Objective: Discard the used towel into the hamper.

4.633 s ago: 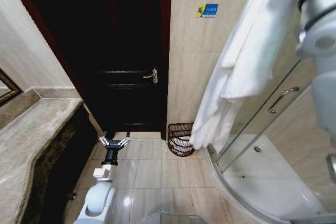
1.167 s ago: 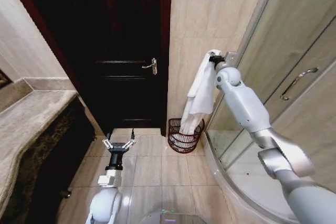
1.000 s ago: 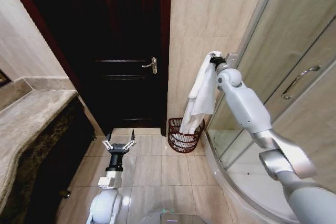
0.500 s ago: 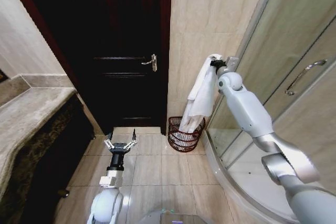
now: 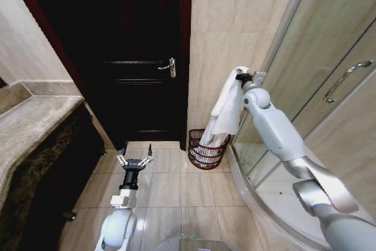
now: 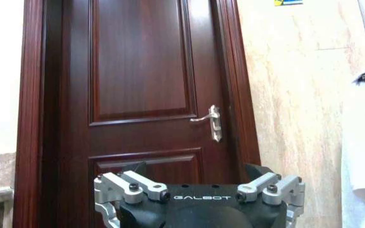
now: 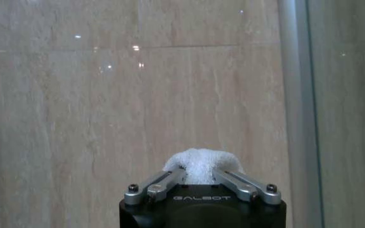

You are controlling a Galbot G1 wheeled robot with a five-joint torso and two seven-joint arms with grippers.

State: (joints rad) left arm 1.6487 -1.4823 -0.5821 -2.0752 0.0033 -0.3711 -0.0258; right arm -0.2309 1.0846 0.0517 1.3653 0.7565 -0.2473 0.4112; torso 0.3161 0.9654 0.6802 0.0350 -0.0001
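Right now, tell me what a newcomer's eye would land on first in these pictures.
The white towel stands out first, dangling from the right gripper against the beige tiled wall, its lower end reaching into the hamper on the floor. Next comes the dark wooden door, with the left gripper open, low before it.

dark door (image 5: 141, 57), stone counter (image 5: 29, 127), perhaps shower glass (image 5: 329, 57)

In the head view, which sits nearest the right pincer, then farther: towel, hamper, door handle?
1. Towel: clamped in the right pincer, hanging below it.
2. Hamper: on the floor underneath, towel's end dipping in.
3. Door handle: on the dark door, toward the robot's left.
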